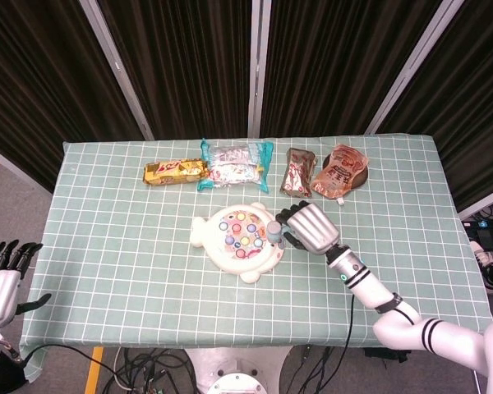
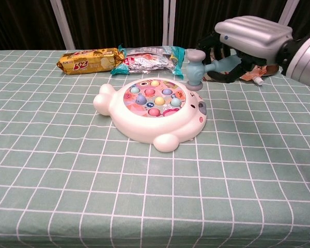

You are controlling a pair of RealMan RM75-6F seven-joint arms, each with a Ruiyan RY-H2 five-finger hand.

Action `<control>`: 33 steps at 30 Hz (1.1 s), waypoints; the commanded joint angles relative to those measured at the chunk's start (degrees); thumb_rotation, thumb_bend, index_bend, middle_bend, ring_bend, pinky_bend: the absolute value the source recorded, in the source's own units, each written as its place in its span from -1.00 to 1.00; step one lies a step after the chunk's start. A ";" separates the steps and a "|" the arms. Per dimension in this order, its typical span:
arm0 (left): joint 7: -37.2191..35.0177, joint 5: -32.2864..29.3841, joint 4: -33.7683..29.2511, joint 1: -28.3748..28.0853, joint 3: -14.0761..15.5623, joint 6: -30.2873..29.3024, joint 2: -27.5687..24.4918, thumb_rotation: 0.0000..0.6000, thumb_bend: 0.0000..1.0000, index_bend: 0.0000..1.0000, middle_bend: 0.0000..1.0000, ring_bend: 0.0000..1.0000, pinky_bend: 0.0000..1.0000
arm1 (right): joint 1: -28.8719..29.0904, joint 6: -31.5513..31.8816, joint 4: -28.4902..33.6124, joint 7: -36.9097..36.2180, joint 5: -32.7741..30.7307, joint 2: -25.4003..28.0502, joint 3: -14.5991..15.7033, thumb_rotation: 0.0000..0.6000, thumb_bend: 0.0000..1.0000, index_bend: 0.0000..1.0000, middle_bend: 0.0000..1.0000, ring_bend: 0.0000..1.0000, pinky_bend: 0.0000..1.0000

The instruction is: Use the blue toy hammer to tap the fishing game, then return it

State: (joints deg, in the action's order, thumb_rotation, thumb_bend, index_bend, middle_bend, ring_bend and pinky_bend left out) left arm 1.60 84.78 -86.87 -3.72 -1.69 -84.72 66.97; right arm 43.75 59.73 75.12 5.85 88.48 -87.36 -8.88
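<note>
Chest view has your right hand (image 2: 248,39) up above the table with its fingers wrapped around the handle of the blue toy hammer (image 2: 201,64), the hammer head hanging just over the right edge of the fishing game (image 2: 152,113). I can't tell whether the head touches the toy or sits a hair above it. From the head view, the hammer (image 1: 274,231) sits at the game's three o'clock, and your right hand (image 1: 312,227) is right beside it on the same side. The fishing game (image 1: 240,238) lies flat on the green checked tablecloth (image 1: 115,246). At its twelve o'clock runs a row of snack packets: a yellow one (image 1: 177,171), a silver and teal one (image 1: 234,164), a brown one (image 1: 297,172) and an orange pouch (image 1: 341,171). Your left hand (image 1: 2,279) hangs off the table at eight o'clock, fingers apart, holding nothing.
</note>
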 commanded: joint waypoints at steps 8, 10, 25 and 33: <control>-1.63 -0.20 1.55 0.27 0.19 0.11 0.78 1.00 -1.00 -0.72 -0.72 -0.90 -0.94 | 3.96 -5.49 -2.09 4.93 -3.26 -3.90 -0.93 1.00 0.02 0.42 0.23 0.09 0.29; -2.04 -0.13 1.91 0.35 0.18 -0.06 0.89 1.00 -1.00 -0.72 -0.72 -0.90 -0.94 | 4.29 -6.23 -2.57 5.76 -3.62 -4.48 -0.57 1.00 0.02 0.42 0.23 0.09 0.29; -2.85 0.49 2.67 0.73 0.23 -0.98 1.18 1.00 -1.00 -0.72 -0.72 -0.91 -0.94 | 5.47 -4.43 -0.78 6.14 -4.28 -4.38 -2.00 1.00 0.02 0.44 0.23 0.09 0.29; -3.34 0.04 3.22 0.87 0.29 -0.59 1.40 1.00 -1.00 -0.72 -0.72 -0.91 -0.94 | 7.47 -6.06 -4.91 7.27 -4.86 -8.60 -1.66 1.00 0.02 0.44 0.23 0.09 0.29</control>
State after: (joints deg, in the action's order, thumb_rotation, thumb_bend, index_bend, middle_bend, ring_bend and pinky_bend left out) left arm -1.74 84.82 -83.65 -2.85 -1.40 -85.32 68.37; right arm 50.88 53.94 70.69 12.83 83.70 -95.49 -10.68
